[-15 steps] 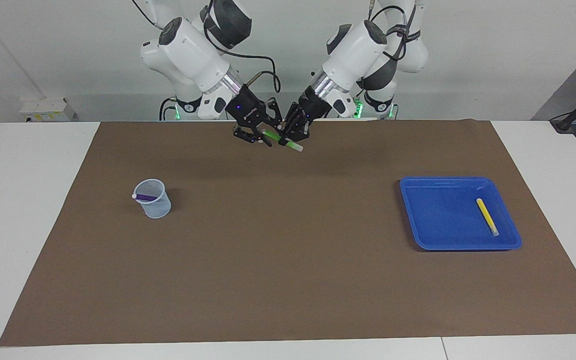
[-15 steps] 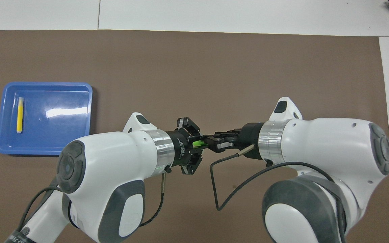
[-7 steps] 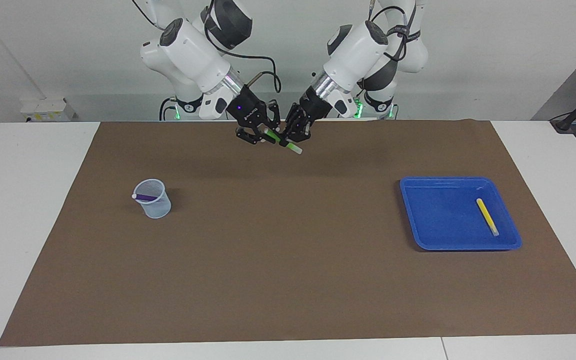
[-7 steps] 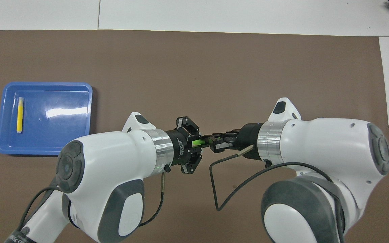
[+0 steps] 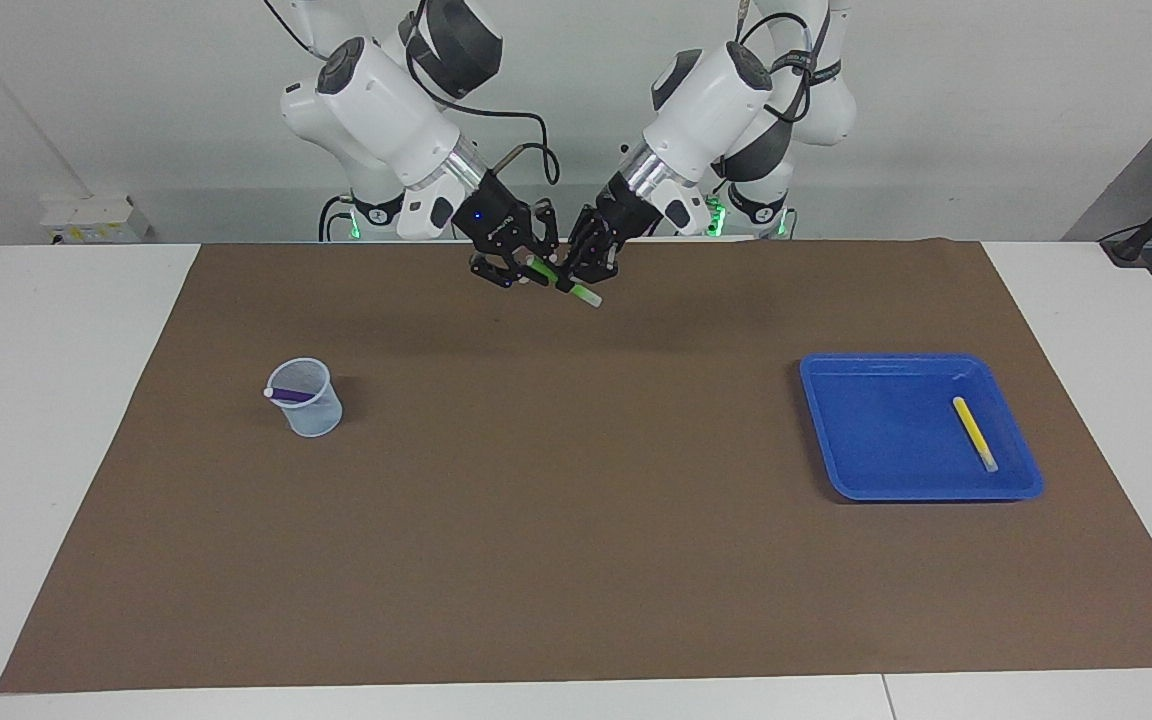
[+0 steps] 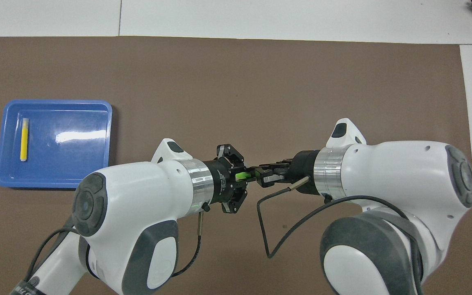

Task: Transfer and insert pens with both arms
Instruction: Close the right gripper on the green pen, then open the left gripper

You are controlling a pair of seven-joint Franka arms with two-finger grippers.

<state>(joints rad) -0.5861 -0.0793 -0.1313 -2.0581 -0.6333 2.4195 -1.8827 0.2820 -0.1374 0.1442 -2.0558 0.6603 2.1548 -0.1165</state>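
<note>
The bright green pen hangs slantwise in the air over the mat's edge nearest the robots, its pale cap end lowest. Both hands hold it. My left gripper is shut on its lower half, and my right gripper is shut on its upper end. From overhead, only a short green piece of pen shows between the left gripper and the right gripper. The purple pen leans inside a clear cup. The yellow pen lies in the blue tray.
A brown mat covers the table. The blue tray sits toward the left arm's end and the cup toward the right arm's end. In the overhead view the right arm hides the cup.
My right gripper has closed on the green pen's upper end. The left gripper kept its grip, and both hands with the pen have stayed at about the same height.
</note>
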